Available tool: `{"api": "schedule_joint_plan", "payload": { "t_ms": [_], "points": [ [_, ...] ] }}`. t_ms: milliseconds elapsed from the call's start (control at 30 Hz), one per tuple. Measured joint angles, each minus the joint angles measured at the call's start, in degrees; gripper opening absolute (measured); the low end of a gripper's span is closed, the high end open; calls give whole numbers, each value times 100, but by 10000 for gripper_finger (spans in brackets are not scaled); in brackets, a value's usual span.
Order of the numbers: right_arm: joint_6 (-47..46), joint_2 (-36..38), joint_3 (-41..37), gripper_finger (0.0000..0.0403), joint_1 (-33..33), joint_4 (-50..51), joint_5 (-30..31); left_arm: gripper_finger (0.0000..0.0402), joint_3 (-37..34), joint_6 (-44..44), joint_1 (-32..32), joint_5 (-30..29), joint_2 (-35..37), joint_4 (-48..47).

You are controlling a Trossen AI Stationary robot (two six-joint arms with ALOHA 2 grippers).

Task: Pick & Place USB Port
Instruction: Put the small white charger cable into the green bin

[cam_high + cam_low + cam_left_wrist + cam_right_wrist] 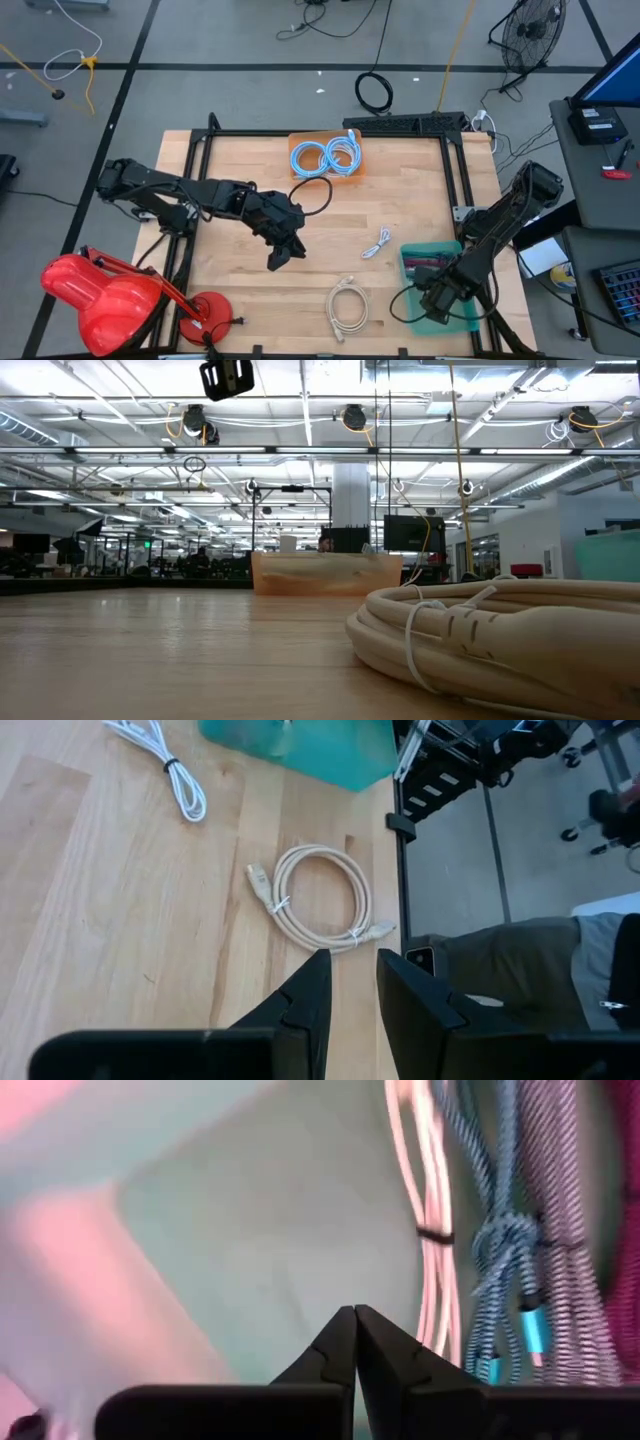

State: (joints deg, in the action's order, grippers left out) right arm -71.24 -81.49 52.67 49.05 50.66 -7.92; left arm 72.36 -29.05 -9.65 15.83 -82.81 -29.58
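Two claws at work | left claw [281, 254] narrowly parted, empty, above bench [240, 200]; right claw [436, 297] closed, empty, inside teal plastic bin [408, 258] | coiled beige cable [348, 305] lies bench-front | step: pick pending; next: open right claw

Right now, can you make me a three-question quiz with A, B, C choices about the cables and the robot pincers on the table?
1. Where is the right pincer?
A. over the teal plastic bin
B. over the orange tray
C. on the floor

2. How many coiled light-blue cables lie in the flat orange tray?
A. none
B. two
C. five

3. How are the left pincer's fingers?
A. gripping a cable
B. apart, holding nothing
C. hidden

Answers:
1 A, the high view shows it over the bin.
2 B, two blue coils lie side by side.
3 B, a gap shows between them above the coiled cream cable.
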Motion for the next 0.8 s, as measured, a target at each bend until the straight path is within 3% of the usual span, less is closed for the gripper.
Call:
{"api": "schedule_joint_plan", "payload": {
  "t_ms": [167, 300, 467, 800],
  "points": [
    [319, 223, 834, 0, -481, 695, 829, 85, 0, 25, 25, -92, 0, 6],
    [759, 563, 1235, 0, -1081, 609, 1270, 85, 0, -59, 137, -113, 0, 104],
    [1745, 924, 1252, 0, -1877, -29, 1261, 85, 0, -213, 263, -170, 0, 252],
    [3581, 819, 1238, 21, -3395, -350, 1004, 85, 0, -302, 240, -146, 0, 323]
  ]
}}
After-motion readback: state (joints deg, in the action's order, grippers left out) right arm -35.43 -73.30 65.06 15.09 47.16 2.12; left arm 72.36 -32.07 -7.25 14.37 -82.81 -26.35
